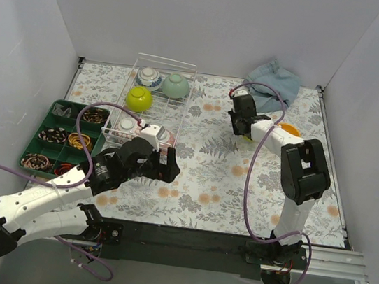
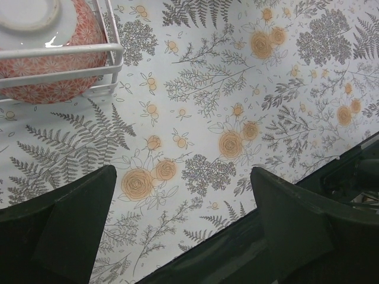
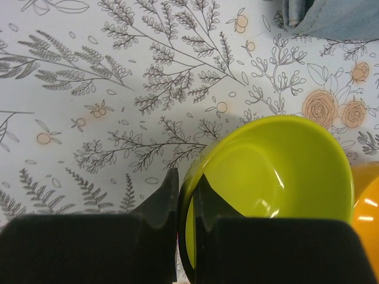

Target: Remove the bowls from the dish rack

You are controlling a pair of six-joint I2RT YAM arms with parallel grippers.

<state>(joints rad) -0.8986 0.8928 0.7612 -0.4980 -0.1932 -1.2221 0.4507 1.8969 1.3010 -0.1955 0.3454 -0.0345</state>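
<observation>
**Five bowls sit in the rack; two are out on the right of the desk.**

The flower-patterned desk (image 1: 204,186) carries the white wire dish rack (image 1: 181,102) left of centre. It holds a blue-and-white bowl (image 1: 148,77) and a pale green bowl (image 1: 175,85) at the far end, with a lime green bowl (image 1: 140,98) just nearer. A whitish patterned bowl (image 1: 127,125) and a pinkish patterned bowl (image 2: 47,65) sit in the near end. On the right, the right gripper (image 3: 186,201) is clenched on the rim of a second lime green bowl (image 3: 272,171), right beside an orange bowl (image 1: 290,130). The left gripper (image 2: 183,225) hangs released, jaws wide, just near of the rack's corner. The bowls look hard, glossy and light, so probably slick and chippable. To my eye the rim is the place to pinch, one finger inside and one outside, coming from above the wires.
</observation>
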